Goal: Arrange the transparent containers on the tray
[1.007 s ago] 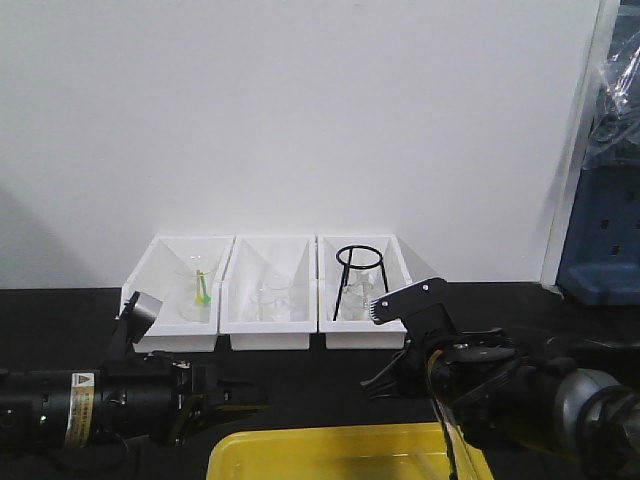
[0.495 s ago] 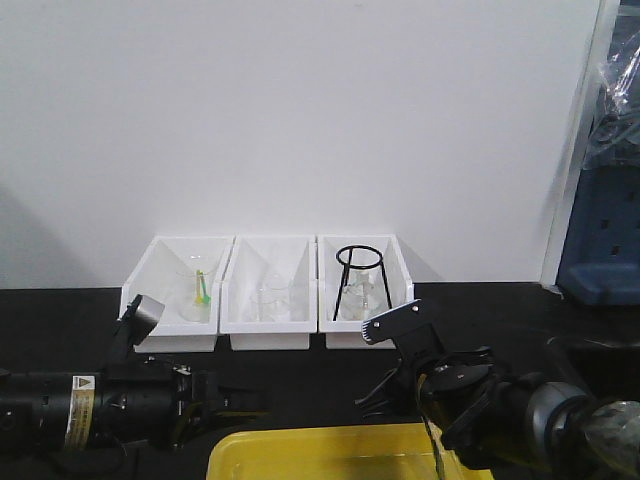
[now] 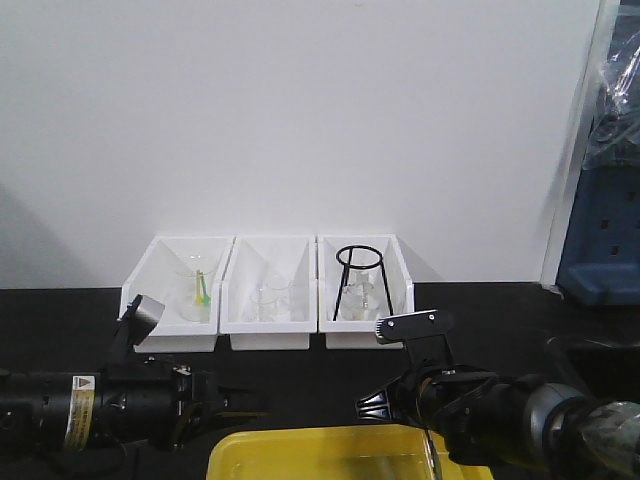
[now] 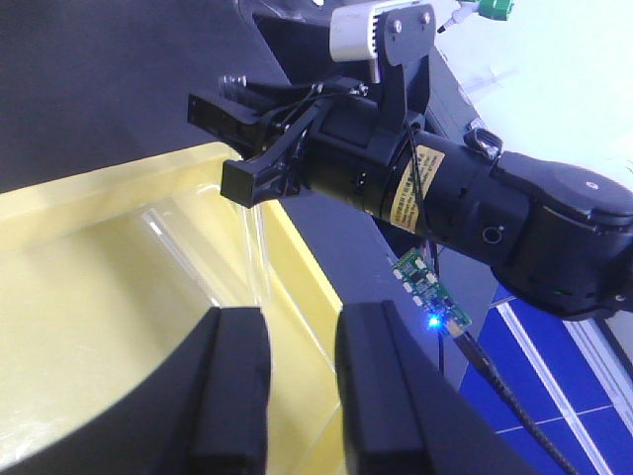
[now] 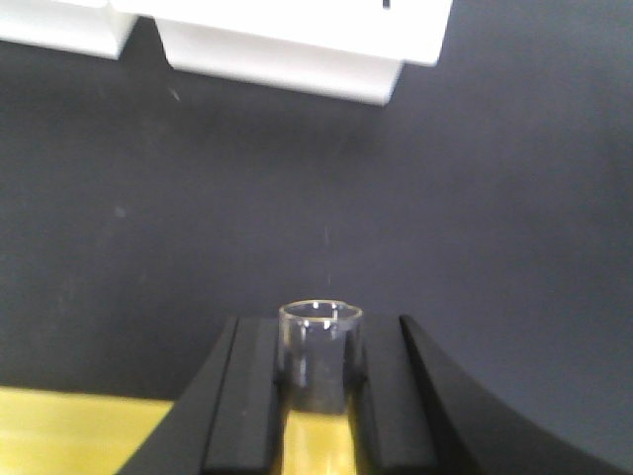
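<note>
A black tabletop [image 3: 300, 375] runs back to a white wall, with three white bins [image 3: 268, 292] in a row at 12 o'clock and the yellow tray [image 3: 330, 455] at 6 o'clock. The right tool [image 5: 318, 396] is narrowed onto a clear test tube [image 5: 318, 354], its open rim up, over the tray's far rim; the left tool [image 4: 297, 396] hangs over the tray with a narrow gap, holding nothing. Bare tabletop lies between tray and bins, and the tray floor at 9 o'clock is open
</note>
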